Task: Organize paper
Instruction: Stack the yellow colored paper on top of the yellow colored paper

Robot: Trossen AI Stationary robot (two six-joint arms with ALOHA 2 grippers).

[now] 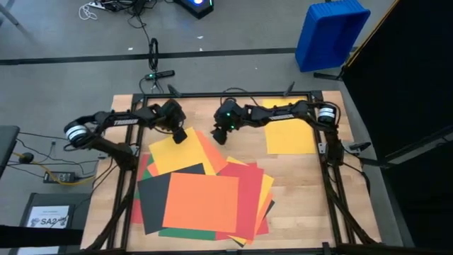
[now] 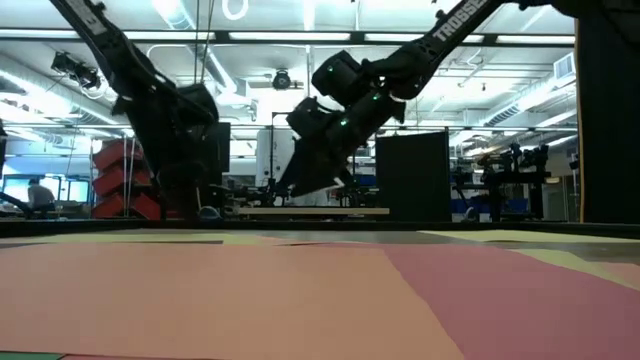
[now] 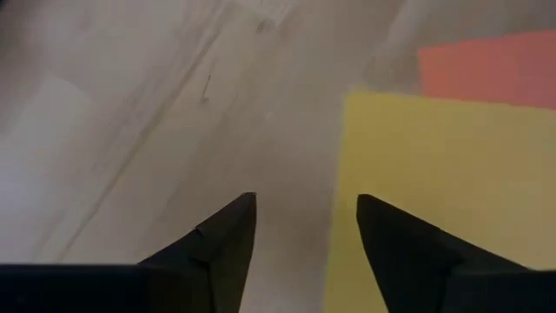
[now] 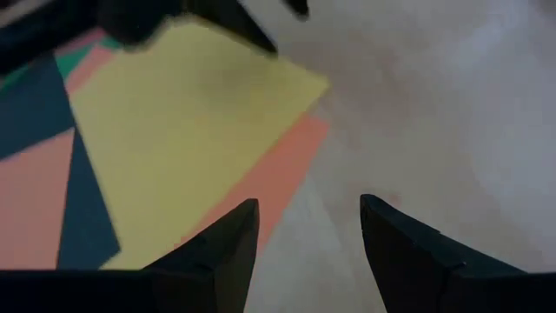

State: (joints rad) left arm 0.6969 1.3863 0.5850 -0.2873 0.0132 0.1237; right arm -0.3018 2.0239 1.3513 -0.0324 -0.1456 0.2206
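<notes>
- Where the low view begins, at the bottom of the frame, a broad orange sheet [image 2: 200,300] fills the foreground with a red sheet [image 2: 520,300] at its right.
- Seen from above, the paper [image 1: 202,202] lies fanned in a loose pile at the lower centre of the wooden table [image 1: 304,205] (orange on top, then red, dark grey, green and yellow).
- One yellow sheet [image 1: 290,136] lies alone at the upper right, well apart from the pile.
- Over the pile's upper edge, the left gripper [image 3: 306,228] hangs with fingers parted, holding nothing, above a yellow sheet's edge [image 3: 434,191].
- Just right of it, the right gripper [image 4: 308,230] also stands parted and empty.
- Beyond the table, a blue bin [image 1: 331,32] sits on the floor at the upper right.
</notes>
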